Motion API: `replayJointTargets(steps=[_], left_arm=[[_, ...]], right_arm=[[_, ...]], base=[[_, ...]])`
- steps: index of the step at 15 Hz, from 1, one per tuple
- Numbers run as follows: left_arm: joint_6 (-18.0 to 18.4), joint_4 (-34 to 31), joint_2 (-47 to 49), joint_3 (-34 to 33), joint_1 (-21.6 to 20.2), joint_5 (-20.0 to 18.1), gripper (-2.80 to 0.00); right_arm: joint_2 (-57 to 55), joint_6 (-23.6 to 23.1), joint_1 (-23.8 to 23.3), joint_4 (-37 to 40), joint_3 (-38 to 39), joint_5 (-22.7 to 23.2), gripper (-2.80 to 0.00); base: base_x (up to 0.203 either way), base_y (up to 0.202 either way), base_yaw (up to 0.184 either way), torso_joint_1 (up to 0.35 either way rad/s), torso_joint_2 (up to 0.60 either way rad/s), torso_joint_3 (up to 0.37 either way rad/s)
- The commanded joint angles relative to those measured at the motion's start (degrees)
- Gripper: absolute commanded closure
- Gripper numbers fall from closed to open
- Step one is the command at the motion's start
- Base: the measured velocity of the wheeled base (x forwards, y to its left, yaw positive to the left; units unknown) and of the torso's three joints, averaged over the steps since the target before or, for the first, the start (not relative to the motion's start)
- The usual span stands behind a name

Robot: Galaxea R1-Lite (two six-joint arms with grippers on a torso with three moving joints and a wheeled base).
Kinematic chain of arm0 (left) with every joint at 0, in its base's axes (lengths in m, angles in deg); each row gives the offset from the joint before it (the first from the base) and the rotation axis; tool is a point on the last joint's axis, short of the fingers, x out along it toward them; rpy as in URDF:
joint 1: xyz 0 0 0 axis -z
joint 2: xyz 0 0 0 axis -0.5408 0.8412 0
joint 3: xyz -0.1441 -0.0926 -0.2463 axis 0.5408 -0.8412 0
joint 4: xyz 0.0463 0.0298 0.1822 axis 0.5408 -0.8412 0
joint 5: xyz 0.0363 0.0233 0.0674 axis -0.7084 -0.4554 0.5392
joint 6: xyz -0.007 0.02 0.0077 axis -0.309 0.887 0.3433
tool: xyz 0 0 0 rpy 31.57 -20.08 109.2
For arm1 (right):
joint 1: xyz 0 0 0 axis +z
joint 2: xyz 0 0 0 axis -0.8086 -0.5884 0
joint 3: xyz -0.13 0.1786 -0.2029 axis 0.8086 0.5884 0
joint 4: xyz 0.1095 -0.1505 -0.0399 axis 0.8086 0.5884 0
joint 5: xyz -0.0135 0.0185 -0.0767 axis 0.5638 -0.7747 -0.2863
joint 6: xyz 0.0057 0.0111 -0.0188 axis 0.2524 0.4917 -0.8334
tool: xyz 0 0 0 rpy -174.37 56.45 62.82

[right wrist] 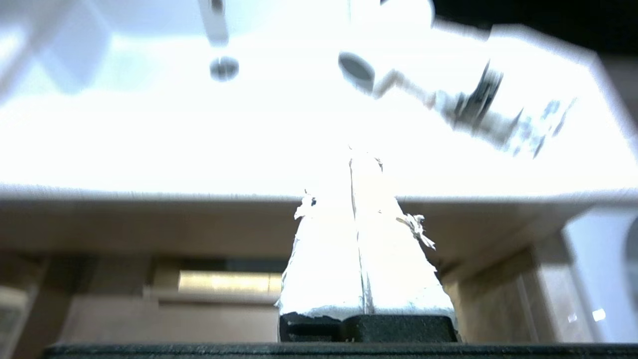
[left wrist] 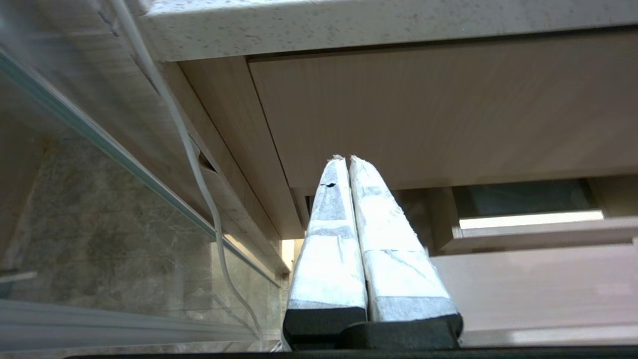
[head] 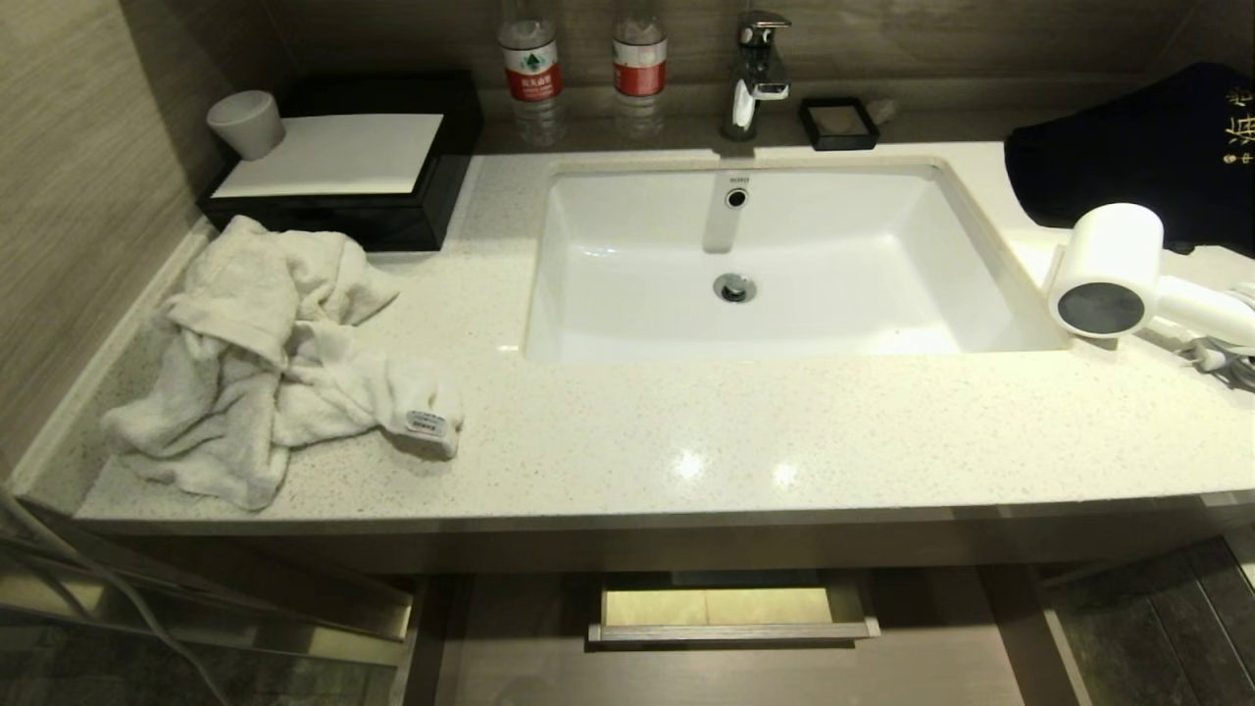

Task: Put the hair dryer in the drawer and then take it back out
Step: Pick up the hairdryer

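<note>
White hair dryer (head: 1108,270) beside sink, cord bundled; both end effectors clenched, empty; drawer (head: 730,608) barely open.

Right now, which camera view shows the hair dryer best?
The head view: the hair dryer lies sharp on the countertop right of the sink, dark round end facing the camera, handle cut by the frame. The right wrist view shows it blurred and washed out. The left wrist view shows none of it.
</note>
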Motion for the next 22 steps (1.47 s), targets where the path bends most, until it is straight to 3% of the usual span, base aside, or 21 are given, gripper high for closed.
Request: replayJointTargets(steps=[1,2,4,8,10,11,12,16,22], left_arm=[[-0.54,0.04,0.06,-0.09,0.00,0.33,0.00],[-0.54,0.04,0.06,-0.09,0.00,0.33,0.00],[-0.58,0.04,0.06,-0.09,0.00,0.33,0.00],[-0.63,0.04,0.06,-0.09,0.00,0.33,0.00],[-0.63,0.04,0.06,-0.09,0.00,0.33,0.00],[-0.63,0.04,0.06,-0.09,0.00,0.33,0.00],[-0.63,0.04,0.06,-0.09,0.00,0.33,0.00],[-0.63,0.04,0.06,-0.09,0.00,0.33,0.00],[-0.63,0.04,0.06,-0.09,0.00,0.33,0.00]], right_arm=[[-21.39,-0.69,0.11,11.86,-23.77,-2.31,0.00],[-28.81,-1.68,0.48,17.43,-32.96,-4.36,0.00],[-42.22,-3.69,1.73,23.70,-43.43,-9.59,0.00],[-65.64,-7.67,5.44,28.40,-56.52,-30.48,0.00],[-70.80,-15.25,6.56,29.63,-59.70,-36.17,0.00],[-71.40,-19.47,6.77,29.79,-60.03,-37.13,-2.80],[-71.86,-22.40,6.85,29.62,-60.20,-37.40,-2.80],[-69.89,-22.81,4.29,28.96,-59.07,-37.60,-2.80],[-57.49,-24.06,2.25,43.02,-57.02,-35.90,-2.80]], base=[[0.000,0.000,0.000,0.000,0.00,0.000],[0.000,0.000,0.000,0.000,0.00,0.000],[0.000,0.000,0.000,0.000,0.00,0.000],[0.000,0.000,0.000,0.000,0.00,0.000],[0.000,0.000,0.000,0.000,0.00,0.000],[0.000,0.000,0.000,0.000,0.00,0.000],[0.000,0.000,0.000,0.000,0.00,0.000],[0.000,0.000,0.000,0.000,0.00,0.000],[0.000,0.000,0.000,0.000,0.00,0.000]])
